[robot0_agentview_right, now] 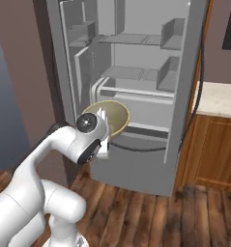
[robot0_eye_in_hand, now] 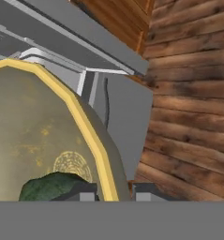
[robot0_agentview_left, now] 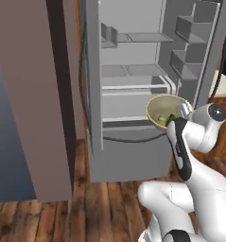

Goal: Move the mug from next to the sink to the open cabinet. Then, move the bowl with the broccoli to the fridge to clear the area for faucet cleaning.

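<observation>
My pincer (robot0_eye_in_hand: 114, 193) is clamped on the bowl's (robot0_agentview_left: 162, 112) rim, broccoli (robot0_eye_in_hand: 52, 186) inside, before the open fridge (robot0_agentview_left: 133, 85) at twelve o'clock.

Wooden floor, brown wall panel, side cabinet

The plank floor (robot0_agentview_left: 100, 203) runs underfoot; a tall brown panel (robot0_agentview_left: 34, 94) stands at left, while a wooden cabinet (robot0_agentview_right: 211, 149) under a pale worktop (robot0_agentview_right: 218, 99) sits at right.

Arm (robot0_agentview_left: 199, 170): glossy white rounded casings, bulbous at each joint. Black bands mark the joint seams. A round dark cap with a grey centre closes the wrist joint behind the tool (robot0_eye_in_hand: 114, 193). Tool fingertips (robot0_eye_in_hand: 87, 192) are small, dark, with pale grey pads.
</observation>
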